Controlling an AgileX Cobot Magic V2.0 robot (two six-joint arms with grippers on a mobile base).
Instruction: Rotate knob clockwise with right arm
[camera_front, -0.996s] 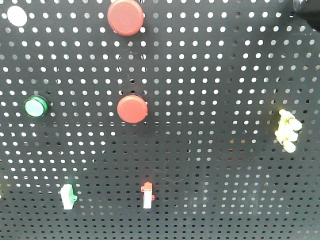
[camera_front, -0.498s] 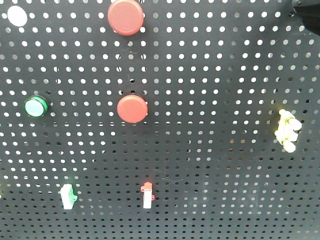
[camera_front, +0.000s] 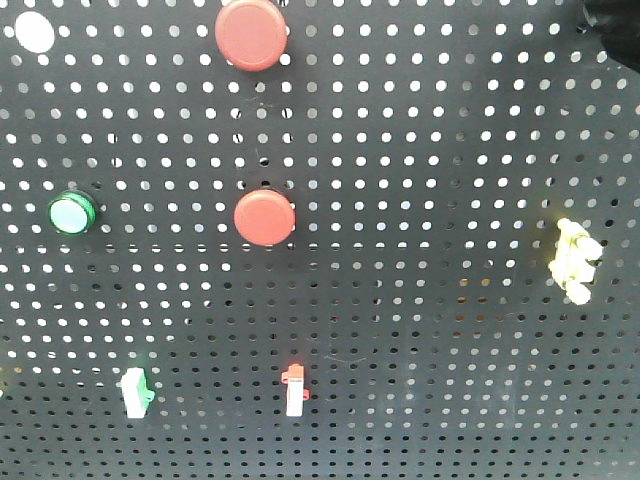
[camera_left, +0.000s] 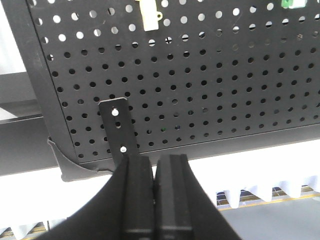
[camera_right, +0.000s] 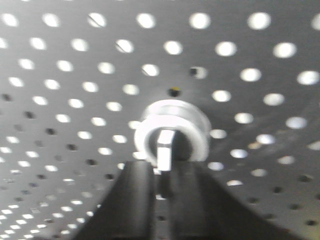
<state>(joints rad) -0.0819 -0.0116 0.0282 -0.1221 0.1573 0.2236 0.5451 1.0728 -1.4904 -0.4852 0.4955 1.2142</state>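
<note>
A black perforated panel fills the front view, bearing two red buttons, a green button, a pale yellow fitting near the right edge and two small switches low down. A dark shape cuts the upper right corner; it is the right claw at the knob.

The right claw reaches in to the panel from the front, at the upper right. Its two dark fingers are drawn narrow, one on each side of the pale bar of the knob. The bar fills the gap between them, so it looks pinched, though this view is blurred. The knob's silvery ring sits flat on the panel just beyond the fingertips, with bare holes all round it.

The left claw is in front of the panel's lower edge, pointing towards it. Its fingers are pressed together with nothing between them, just beside a small screwed bracket. Bright open room lies under that edge and to the left of the panel's corner.
</note>
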